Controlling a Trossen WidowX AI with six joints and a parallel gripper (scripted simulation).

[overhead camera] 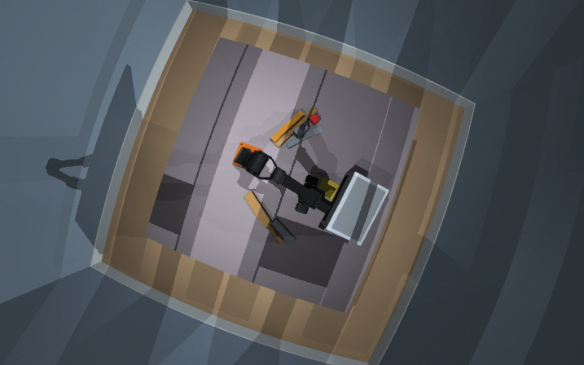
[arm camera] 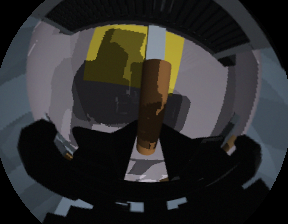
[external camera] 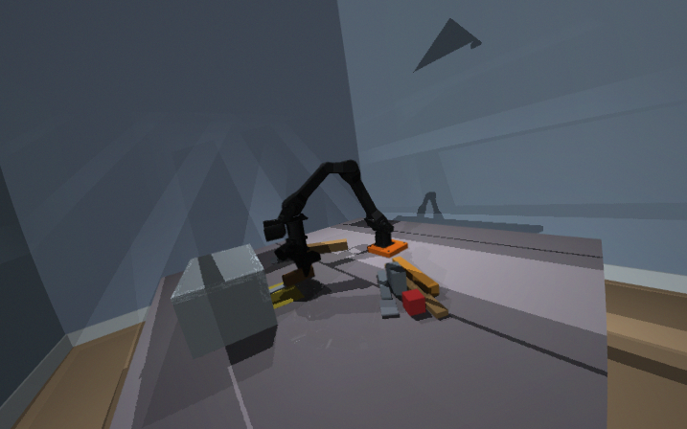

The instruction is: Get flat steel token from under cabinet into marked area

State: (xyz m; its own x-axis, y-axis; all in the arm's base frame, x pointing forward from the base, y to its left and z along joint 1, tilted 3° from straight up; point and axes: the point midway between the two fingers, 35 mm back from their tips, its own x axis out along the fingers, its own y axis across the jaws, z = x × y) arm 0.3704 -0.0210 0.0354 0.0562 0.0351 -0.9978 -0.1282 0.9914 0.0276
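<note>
With its fingers partly open, the black parallel-jaw pincer (overhead camera: 323,204) (external camera: 307,270) (arm camera: 148,123) grips a brown cylindrical handle (external camera: 297,276) (arm camera: 155,102) above the table, beside a pale box-shaped cabinet (overhead camera: 358,208) (external camera: 222,301); the steel token's whereabouts cannot be told.

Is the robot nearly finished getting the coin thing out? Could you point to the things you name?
Not yet, it seems. The gripper (external camera: 306,272) (arm camera: 148,123) already holds a brown-handled tool (arm camera: 155,95), over the yellow area (overhead camera: 327,189) (external camera: 286,296) (arm camera: 112,55) by the cabinet (overhead camera: 357,208) (external camera: 222,298). I can't see the token. Still left: token flat on the yellow, tool down, gripper open and away.
</note>
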